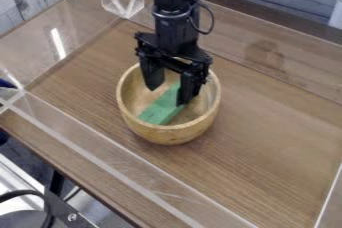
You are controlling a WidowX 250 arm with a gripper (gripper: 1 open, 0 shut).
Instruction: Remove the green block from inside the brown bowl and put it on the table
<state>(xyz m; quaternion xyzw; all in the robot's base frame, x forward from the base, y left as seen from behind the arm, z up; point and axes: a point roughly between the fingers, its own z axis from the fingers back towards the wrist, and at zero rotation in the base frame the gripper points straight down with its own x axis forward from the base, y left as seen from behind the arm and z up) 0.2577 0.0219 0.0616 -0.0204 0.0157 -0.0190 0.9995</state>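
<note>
Hovering at the bowl (168, 132), just above center of the frame.
The gripper (174, 74) is open, its fingers spread over the bowl, gripping nothing (a black arm rises behind it to the top edge); the green block (163, 108) lies inside, tilted toward the lower left.

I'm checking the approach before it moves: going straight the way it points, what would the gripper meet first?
Probably the green block, lying in the brown bowl beneath the open gripper, though depth is hard to judge.
</note>
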